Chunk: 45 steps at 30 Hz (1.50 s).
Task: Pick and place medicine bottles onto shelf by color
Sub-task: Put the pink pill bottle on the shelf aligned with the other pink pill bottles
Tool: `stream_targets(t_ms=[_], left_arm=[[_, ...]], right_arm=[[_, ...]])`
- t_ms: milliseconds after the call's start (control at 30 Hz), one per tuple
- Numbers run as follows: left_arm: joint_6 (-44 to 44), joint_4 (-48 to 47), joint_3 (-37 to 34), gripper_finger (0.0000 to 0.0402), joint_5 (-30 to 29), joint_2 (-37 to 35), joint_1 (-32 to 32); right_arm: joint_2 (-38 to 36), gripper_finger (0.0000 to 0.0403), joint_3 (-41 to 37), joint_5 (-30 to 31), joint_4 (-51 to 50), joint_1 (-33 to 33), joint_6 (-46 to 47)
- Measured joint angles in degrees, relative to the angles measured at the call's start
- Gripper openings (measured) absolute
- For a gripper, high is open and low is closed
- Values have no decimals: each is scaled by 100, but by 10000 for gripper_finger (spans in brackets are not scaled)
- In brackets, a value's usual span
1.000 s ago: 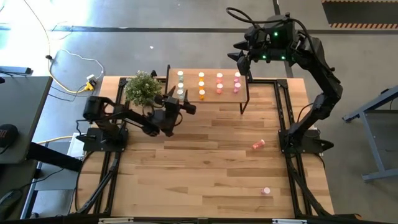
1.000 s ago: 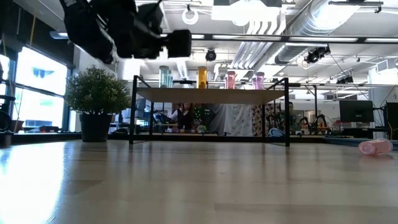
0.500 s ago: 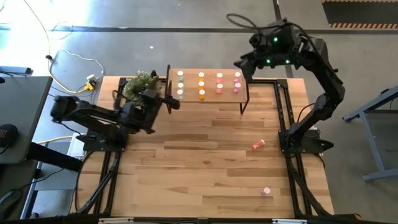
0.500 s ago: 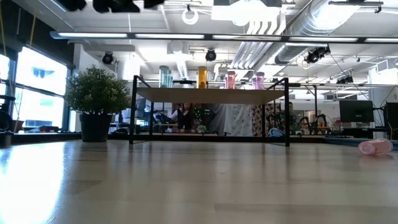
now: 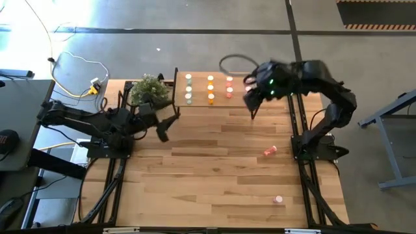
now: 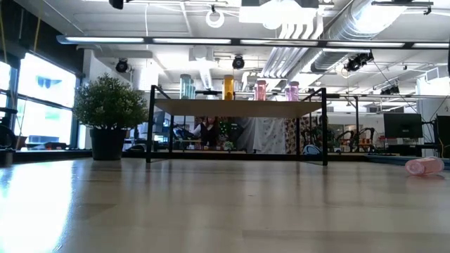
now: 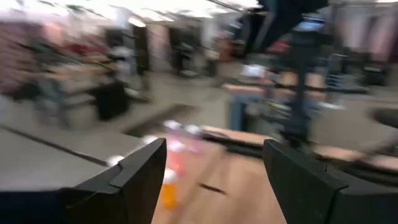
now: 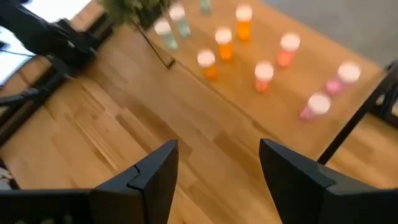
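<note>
right claw (image 5: 249,99) wide and empty beside the shelf (image 5: 201,101); left claw (image 5: 166,127) wide, near its other end.

The whole desk (image 5: 214,162) is seen from straight overhead in the high view. It is crossed level at surface height in the low view, facing the shelf (image 6: 239,107). The shelf (image 8: 292,74) is also looked down on from the right wrist.

Bottles (image 5: 209,88) on shelf (image 5: 242,101); plant (image 5: 149,90) leftward
</note>
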Motion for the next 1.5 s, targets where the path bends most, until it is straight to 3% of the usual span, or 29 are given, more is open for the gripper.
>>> stream_targets(t_ms=[100, 200, 600, 800, 1067, 1367, 1500], left_arm=[[-389, -580, 0, 255, 893, -288, 191], [-487, -886, 0, 255, 1209, -445, 341], [60, -1103, 0, 255, 1250, -519, 408], [189, -1128, 0, 255, 1247, -519, 408], [170, -1167, 0, 255, 1243, -519, 403], [163, -1162, 0, 255, 1226, -519, 404], [167, -1162, 0, 255, 1109, -519, 404]], right_arm=[[-60, 216, -510, 106, 0, 324, 563], [-184, 216, -1154, 173, 8, 581, 1321], [-1025, 216, -4217, 231, 398, 1598, 5792], [-1120, 216, -5241, 275, 492, 1986, 7207], [-1120, 216, -6362, 980, 620, 2570, 9402], [-1120, 216, -7565, 911, 2276, 2601, 9446], [-1120, 216, -7814, 654, 2778, 2623, 8913]])
